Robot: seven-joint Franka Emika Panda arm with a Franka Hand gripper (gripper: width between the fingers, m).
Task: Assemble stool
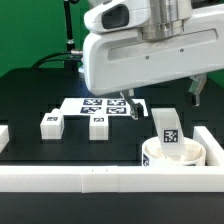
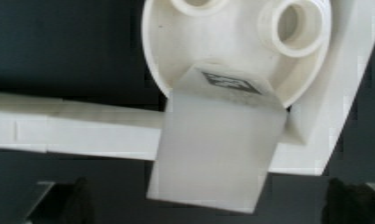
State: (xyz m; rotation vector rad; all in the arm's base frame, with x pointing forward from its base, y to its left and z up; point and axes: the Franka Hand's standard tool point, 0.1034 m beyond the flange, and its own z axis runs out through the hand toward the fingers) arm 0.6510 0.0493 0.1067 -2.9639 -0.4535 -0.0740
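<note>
Black tabletop (image 1: 30,100) fills the workspace, fenced at the front by a white border rail (image 1: 60,180). Just behind the rail, toward the exterior view's right, sits the stool's round seat (image 1: 200,152), with one tagged leg (image 1: 168,130) standing upright in it. The wrist view shows that leg rising from the disc beside two open holes (image 2: 294,25).

Above the leg hangs the gripper (image 1: 163,97), its jaws spread wide and holding nothing. Whether either finger touches the leg cannot be made out.

Farther back, toward the exterior view's left, an outer spare leg (image 1: 52,122) and an inner spare leg (image 1: 98,125) lie apart on the table. The marker board (image 1: 95,103) lies beyond them.

The step in hand looks like fixing the first leg. The next move likely calls for either a squared grip on that leg to seat it fully, or a lift clear and a reach for a spare leg.
</note>
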